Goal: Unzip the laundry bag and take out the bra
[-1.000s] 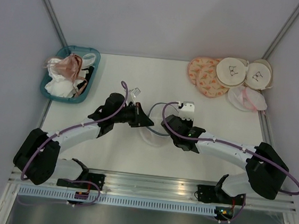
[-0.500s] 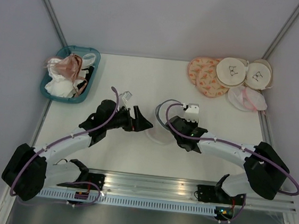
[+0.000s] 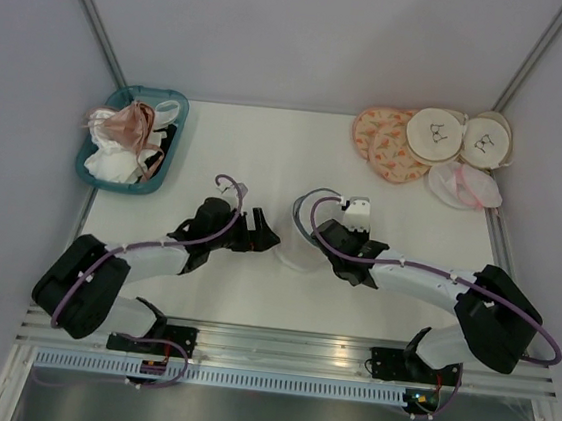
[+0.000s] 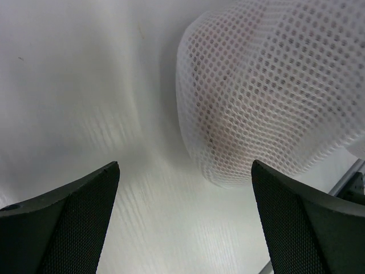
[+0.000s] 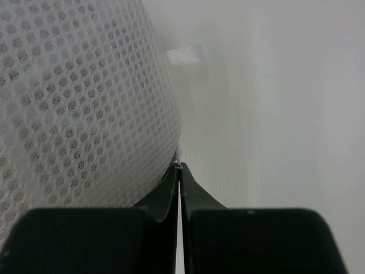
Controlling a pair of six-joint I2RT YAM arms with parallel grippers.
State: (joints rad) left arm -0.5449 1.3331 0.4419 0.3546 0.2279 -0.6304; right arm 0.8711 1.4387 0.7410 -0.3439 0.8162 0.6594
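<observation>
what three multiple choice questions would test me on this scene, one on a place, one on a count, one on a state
1. Where is the teal basket?
A) back left corner
B) back right corner
C) between the arms

2. How many cream pouches with black marks are there?
A) one
B) two
C) four

3. How is the left hand?
A) wide open
B) shut on mesh
C) shut, empty

Answers:
1. A, it sits at back left in the top view.
2. B, two lie side by side at back right.
3. A, its fingers stand far apart in the wrist view.
</observation>
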